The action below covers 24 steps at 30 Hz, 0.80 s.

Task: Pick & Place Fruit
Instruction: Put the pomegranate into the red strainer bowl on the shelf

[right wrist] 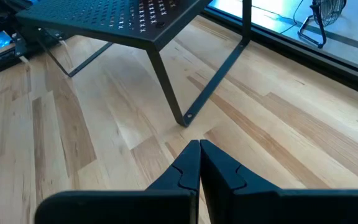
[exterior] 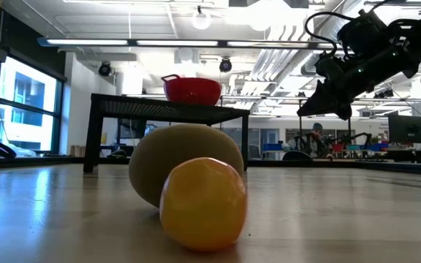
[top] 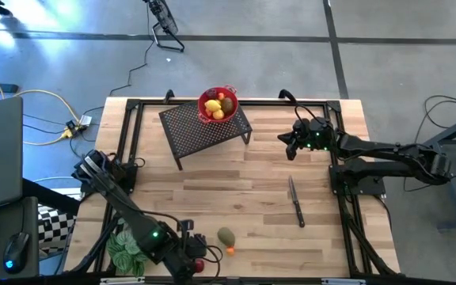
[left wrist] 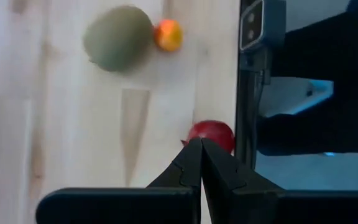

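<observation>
At the near edge the left gripper (top: 199, 267), closed and empty, sits just beside a red ball (left wrist: 211, 134), so it likely must open to grasp; green oval (top: 226, 236) nearby, bowl (top: 217, 104) and shut right gripper (top: 290, 147) beyond.

It was a robotics lab: behind the pale wooden butcher-block table (exterior: 357, 212) stood monitor-topped workstations (exterior: 408, 130), beneath exposed ceiling ducts (exterior: 269, 62) and strip lights (exterior: 86, 42).

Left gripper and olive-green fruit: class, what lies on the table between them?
High view: a dark red fruit lies just ahead of the shut left gripper; bare wood, then the olive-green fruit.
</observation>
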Available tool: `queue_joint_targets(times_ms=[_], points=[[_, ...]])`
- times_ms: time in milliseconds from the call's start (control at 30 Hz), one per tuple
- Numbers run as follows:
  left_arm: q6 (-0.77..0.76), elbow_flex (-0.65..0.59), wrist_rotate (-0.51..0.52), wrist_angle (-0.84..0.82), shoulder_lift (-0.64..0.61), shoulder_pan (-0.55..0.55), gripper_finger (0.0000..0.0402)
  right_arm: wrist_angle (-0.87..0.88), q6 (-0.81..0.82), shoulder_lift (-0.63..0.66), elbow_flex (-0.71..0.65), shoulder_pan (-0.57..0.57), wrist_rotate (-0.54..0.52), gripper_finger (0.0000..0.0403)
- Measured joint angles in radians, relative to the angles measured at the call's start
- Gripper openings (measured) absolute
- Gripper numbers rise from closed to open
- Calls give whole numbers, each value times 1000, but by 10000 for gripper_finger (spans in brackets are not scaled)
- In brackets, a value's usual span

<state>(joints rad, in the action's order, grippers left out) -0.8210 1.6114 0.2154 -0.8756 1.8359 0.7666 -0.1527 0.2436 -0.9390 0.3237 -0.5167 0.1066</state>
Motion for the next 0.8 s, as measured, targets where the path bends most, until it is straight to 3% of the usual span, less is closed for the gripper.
queue_joint_targets(times_ms=[300,800], points=[[-133,-83,-76,68,0,0,0,18,0,0,0,0,0,2],[-100,-83,-59,66,0,-1,11,39,11,0,0,0,0,2]])
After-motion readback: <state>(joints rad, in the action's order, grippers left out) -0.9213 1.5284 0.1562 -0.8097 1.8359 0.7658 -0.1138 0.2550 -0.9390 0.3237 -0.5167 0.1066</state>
